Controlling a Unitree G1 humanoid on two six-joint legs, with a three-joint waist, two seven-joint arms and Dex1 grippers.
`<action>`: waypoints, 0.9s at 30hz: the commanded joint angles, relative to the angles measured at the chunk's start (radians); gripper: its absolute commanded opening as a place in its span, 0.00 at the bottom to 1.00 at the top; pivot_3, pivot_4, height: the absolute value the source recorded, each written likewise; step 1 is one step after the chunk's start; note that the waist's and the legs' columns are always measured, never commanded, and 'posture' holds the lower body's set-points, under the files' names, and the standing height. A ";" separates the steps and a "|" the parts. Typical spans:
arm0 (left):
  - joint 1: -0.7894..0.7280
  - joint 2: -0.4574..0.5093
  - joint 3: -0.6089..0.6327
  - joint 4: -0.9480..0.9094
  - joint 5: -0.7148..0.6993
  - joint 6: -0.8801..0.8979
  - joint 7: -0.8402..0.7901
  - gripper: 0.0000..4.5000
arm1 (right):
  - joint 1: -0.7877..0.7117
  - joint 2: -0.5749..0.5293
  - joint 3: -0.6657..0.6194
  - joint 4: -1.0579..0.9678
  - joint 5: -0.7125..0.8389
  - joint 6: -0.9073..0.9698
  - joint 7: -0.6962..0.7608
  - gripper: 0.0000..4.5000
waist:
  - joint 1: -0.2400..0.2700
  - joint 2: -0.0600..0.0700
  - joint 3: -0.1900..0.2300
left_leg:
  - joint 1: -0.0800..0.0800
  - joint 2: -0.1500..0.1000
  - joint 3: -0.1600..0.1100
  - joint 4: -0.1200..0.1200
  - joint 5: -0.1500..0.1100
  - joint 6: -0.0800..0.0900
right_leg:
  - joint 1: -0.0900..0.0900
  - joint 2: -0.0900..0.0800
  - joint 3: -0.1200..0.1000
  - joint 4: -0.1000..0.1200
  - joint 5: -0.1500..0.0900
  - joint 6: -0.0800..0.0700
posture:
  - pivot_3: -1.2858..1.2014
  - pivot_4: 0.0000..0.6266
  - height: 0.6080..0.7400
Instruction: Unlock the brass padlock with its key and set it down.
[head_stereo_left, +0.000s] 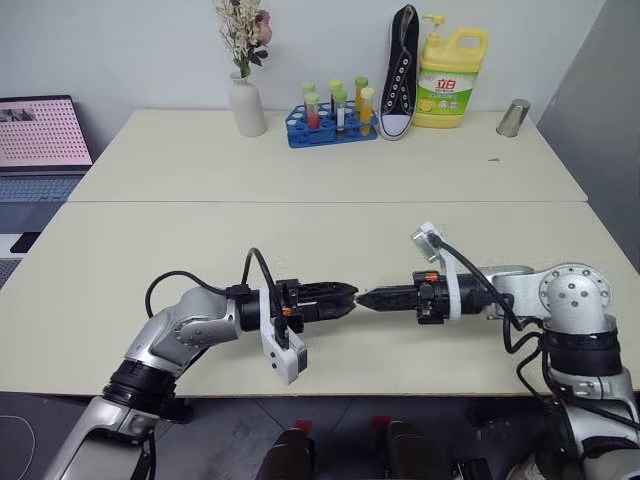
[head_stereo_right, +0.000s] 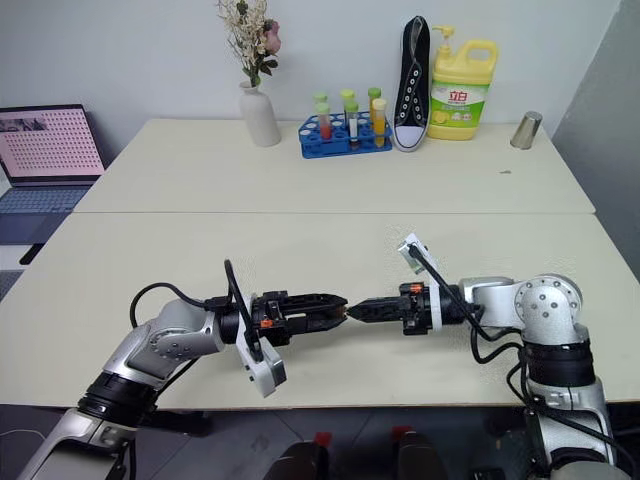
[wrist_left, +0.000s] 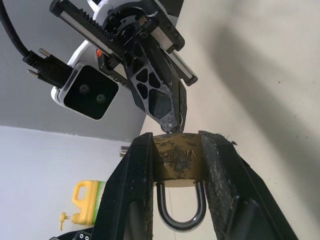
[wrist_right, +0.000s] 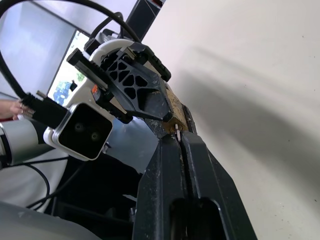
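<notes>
Fingers of the left gripper (wrist_left: 175, 165) clamp the brass padlock (wrist_left: 175, 161) by its flat sides, its silvery shackle (wrist_left: 181, 212) hanging back toward the wrist, still closed. The right gripper (wrist_right: 178, 137) has its fingers pressed together on what looks like the key (wrist_right: 177, 133), a thin sliver of metal at their tips; it is too small to say more. Both arms meet tip to tip in mid-air above the near edge of the cream table (head_stereo_left: 330, 220), so the lock is off the surface.

The main risks, as I judge them:
- The key seems barely gripped. If it meets the keyway off-line, it could pivot or slip out of the pinch and drop to the table or over its edge.
- Twisting the key puts torque on the lock body. With only two pads on smooth brass, the padlock may rotate in the left grip instead of the cylinder turning.
- Pushing hard along the line of the two arms could drive the lock backward through the left fingers.

From the head cameras, the two grippers simply touch end to end, with lock and key lost between them. The left wrist camera gives the brass face with its stamped lettering and the closed shackle. The right wrist camera alone gives the metal tip against the lock's bottom edge, plus a person's hand (wrist_right: 11, 107) at the far side.
</notes>
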 joint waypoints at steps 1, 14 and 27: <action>0.003 0.011 -0.009 -0.014 0.023 0.004 0.012 0.22 | -0.034 0.009 -0.049 0.001 0.074 0.020 -0.031 0.00 | 0.000 0.000 0.000 | 0.000 0.000 0.000 0.000 0.000 0.000 | 0.000 0.000 0.000 0.000 0.000 0.000 | 0.52 0.24 1.00; 0.001 0.017 -0.021 -0.005 0.039 0.001 0.040 0.22 | -0.030 0.020 -0.037 0.016 0.193 0.015 -0.134 0.00 | -0.001 0.000 0.000 | 0.000 0.000 0.000 0.000 0.000 0.000 | 0.000 0.000 0.000 0.000 0.000 0.000 | 0.52 0.24 1.00; 0.021 0.017 -0.025 -0.022 0.005 0.033 0.052 0.22 | 0.054 -0.200 0.154 -0.241 -0.203 -0.280 0.222 0.69 | -0.001 0.001 0.000 | -0.001 0.000 -0.001 0.000 0.000 0.000 | -0.001 0.000 -0.001 -0.001 0.000 0.000 | 0.52 0.24 1.00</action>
